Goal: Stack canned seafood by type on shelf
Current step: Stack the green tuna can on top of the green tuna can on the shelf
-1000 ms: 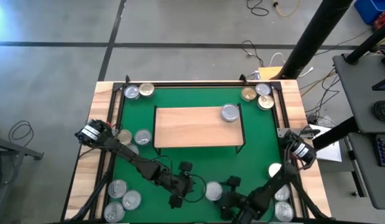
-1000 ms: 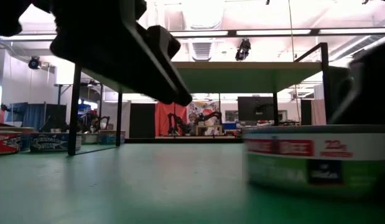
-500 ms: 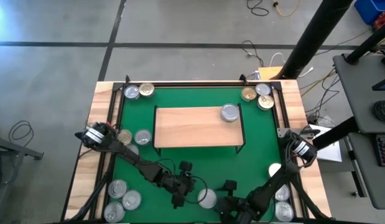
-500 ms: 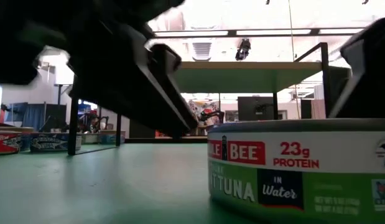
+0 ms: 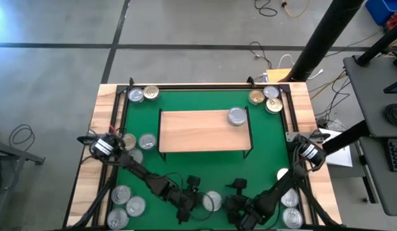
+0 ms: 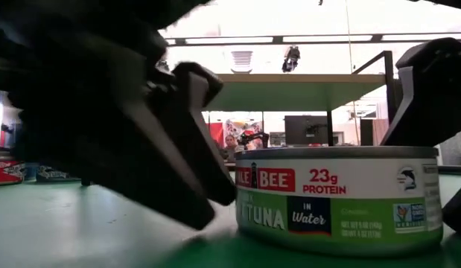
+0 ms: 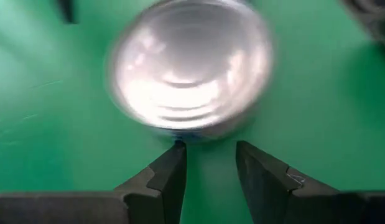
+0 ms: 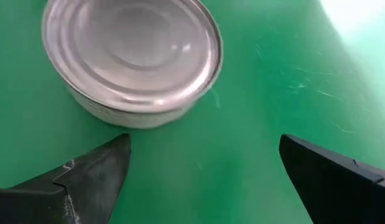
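left fingers: the left gripper [image 7: 209, 171] has its two dark fingers [image 7: 167, 180] close together with a narrow gap, pinching nothing – the tips sit just short of a silver tin [image 7: 189, 65]
right fingers: the right gripper [image 8: 204, 171] is spread wide, one finger [image 8: 96, 168] just beside the same tin [image 8: 133, 56], nothing between them
tin between the arms: silver lid, green label reading "tuna in water" [image 6: 338, 201], upright on the green mat [image 5: 265, 157] at the near edge, between the two grippers [image 5: 211, 201]
left gripper from above: low over the mat, just beside the tin [image 5: 190, 200]
right gripper from above: on the tin's other side, near it [image 5: 238, 204]
shelf: light-wood board [image 5: 195, 131] on black legs, mid-mat – one silver tin [image 5: 236, 116] rests on its far right corner
other tins: two at the far left corner [image 5: 142, 94], three at the far right corner [image 5: 265, 97], three by the shelf's left end [image 5: 138, 142], three at the near left [image 5: 124, 206], a few at the near right, partly hidden by the right arm
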Controlling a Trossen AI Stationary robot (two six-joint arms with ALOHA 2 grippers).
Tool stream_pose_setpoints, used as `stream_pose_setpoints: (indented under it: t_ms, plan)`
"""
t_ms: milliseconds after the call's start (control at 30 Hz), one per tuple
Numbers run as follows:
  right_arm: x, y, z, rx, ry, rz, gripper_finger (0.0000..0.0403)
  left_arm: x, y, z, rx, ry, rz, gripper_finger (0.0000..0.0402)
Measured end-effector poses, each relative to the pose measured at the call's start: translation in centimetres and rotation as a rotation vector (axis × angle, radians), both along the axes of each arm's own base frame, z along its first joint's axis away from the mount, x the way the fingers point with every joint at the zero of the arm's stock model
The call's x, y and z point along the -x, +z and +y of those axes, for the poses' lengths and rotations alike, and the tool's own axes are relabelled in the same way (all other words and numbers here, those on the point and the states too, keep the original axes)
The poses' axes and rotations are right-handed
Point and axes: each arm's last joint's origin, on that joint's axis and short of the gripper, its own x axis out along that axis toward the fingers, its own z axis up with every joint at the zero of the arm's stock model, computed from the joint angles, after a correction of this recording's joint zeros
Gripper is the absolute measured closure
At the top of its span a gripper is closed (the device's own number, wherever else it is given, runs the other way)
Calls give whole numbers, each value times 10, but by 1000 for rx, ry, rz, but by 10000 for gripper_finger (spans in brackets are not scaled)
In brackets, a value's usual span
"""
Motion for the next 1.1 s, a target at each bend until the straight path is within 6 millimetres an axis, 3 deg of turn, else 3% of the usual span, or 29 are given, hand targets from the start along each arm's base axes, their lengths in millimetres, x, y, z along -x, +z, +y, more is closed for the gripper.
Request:
stream_pose_setpoints:
  t_ms: [267, 533, 800, 1100]
  plan:
    - [8, 16, -2, -22, -40, 3, 3, 7, 13, -18, -52, -79, -19, 276]
    - [4, 8, 15, -166, 9, -35, 3, -4, 3, 2, -138, 77, -78, 276]
    - [-2, -3, 11, -126, 25, -13, 3, -13, -11, 0, -73, -11, -75, 276]
    - [3, 6, -6, 31, 31, 58, 3, -7, -10, -13, -27, -64, -71, 276]
